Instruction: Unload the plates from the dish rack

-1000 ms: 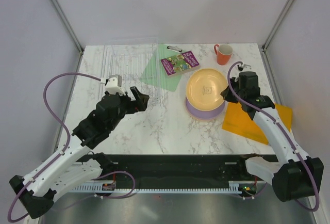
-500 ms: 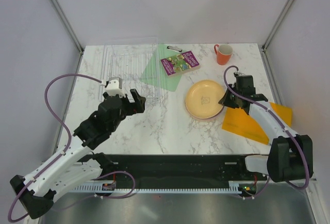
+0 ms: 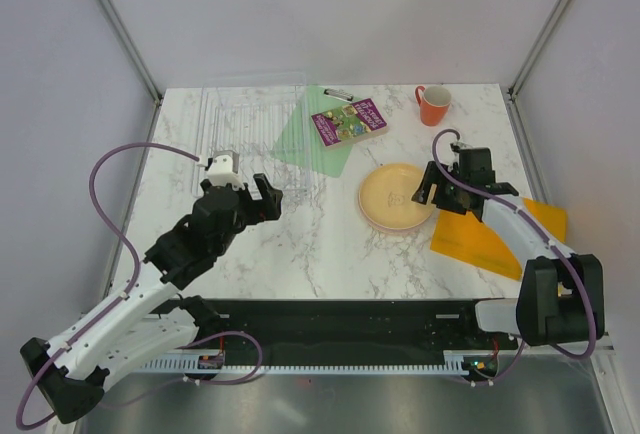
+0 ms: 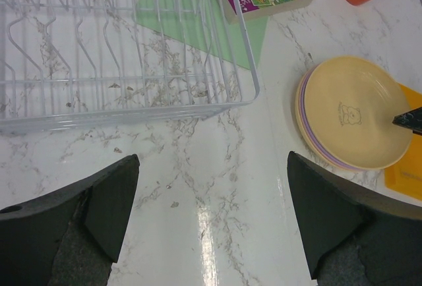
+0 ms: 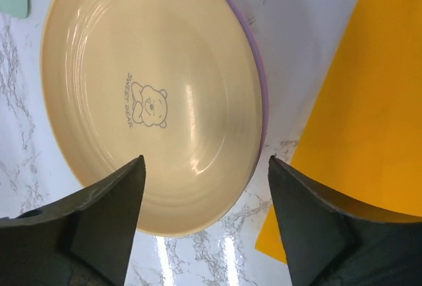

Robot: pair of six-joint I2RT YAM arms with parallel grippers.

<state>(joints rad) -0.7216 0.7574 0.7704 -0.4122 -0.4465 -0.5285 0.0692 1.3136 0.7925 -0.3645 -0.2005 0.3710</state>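
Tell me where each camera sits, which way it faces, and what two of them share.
Top external: fixed above and behind the bases, looking down over the table; both whole arms show, with left gripper and right gripper.
Left wrist: on the left arm, angled down at the dish rack and yellow plate; its fingers frame the bottom.
Right wrist: on the right arm, looking down onto that plate; its fingers fill the bottom corners.
Shared: both wrist views show the bear-printed plate.

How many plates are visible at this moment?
3: a yellow plate lies right of the dish rack, on a lilac plate and another pale plate showing only their rims. More may be hidden beneath.
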